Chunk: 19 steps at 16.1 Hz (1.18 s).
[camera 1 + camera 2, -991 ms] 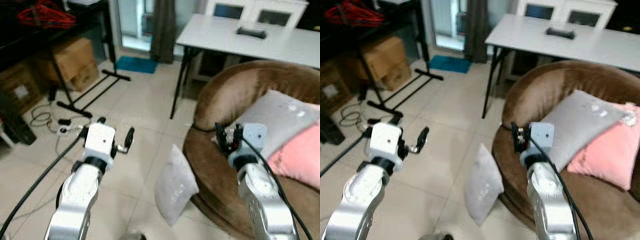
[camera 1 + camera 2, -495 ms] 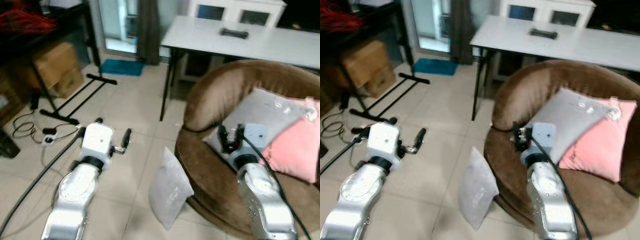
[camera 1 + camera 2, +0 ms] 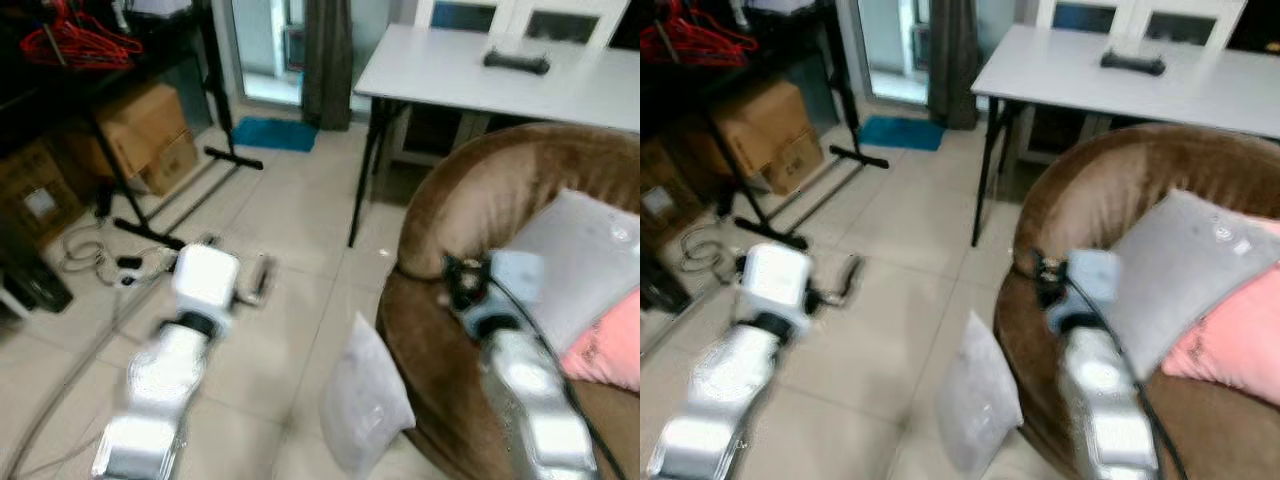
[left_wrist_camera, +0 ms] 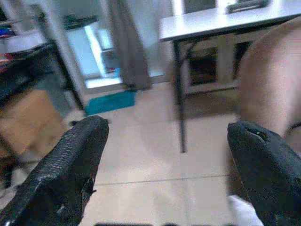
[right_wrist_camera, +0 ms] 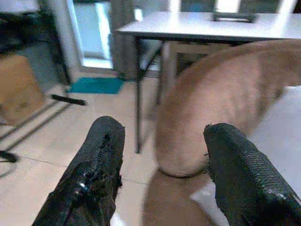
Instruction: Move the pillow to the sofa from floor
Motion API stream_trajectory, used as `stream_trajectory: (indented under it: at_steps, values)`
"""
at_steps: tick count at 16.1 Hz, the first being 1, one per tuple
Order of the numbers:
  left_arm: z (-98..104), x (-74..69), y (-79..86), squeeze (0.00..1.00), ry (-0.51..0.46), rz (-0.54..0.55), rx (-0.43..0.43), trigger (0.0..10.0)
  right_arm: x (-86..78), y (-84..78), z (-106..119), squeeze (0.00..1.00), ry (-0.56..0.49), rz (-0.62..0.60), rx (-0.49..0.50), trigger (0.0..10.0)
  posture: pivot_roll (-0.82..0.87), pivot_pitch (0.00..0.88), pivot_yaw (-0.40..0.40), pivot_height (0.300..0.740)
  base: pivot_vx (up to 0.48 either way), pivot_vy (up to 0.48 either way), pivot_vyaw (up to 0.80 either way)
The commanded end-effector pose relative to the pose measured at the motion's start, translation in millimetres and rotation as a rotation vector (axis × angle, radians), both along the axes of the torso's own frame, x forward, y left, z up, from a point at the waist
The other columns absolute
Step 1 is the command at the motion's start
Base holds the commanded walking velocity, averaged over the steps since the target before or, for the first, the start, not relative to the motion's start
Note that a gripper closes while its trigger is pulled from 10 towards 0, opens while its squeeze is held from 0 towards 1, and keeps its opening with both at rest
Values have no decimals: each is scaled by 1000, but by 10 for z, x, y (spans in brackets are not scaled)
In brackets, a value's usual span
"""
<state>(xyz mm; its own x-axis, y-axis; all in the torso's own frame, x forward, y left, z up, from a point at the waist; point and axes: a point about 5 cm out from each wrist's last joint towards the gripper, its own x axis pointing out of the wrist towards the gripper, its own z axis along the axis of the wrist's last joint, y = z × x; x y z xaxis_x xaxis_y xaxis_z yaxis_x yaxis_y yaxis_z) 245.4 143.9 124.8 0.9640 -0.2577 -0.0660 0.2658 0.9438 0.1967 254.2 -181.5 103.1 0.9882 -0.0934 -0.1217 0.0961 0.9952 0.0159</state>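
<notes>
Grey pillow (image 3: 366, 405) on floor, between raised arms

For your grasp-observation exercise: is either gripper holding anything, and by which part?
Nothing is held. The left gripper and right gripper are both open and empty; the grey pillow stands untouched on the floor.

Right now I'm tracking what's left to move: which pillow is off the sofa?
The grey pillow standing on the floor tiles against the sofa's base; the other grey one and the pink one lie on the seat.
</notes>
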Motion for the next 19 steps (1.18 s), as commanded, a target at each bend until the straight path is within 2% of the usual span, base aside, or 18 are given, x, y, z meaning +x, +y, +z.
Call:
stream_trajectory:
  at_steps: [1,5,10,19]
  values:
    - [32,10,80,0,-13,16,21,10000,29,46,44,0,-21,13,2,10000,63,0,6,740,322,0,0]
    - [20,-1,64,0,-18,6,18,10000,29,49,32,0,-11,25,-19,10000,63,0,5,740,63,0,0]
    - [20,-11,74,0,-25,16,22,10000,8,60,36,0,-18,33,-20,10000,60,0,6,695,0,0,0]
    - [2,-19,75,0,-29,40,18,10000,32,98,8,0,12,82,-49,10000,56,0,-6,646,0,0,0]
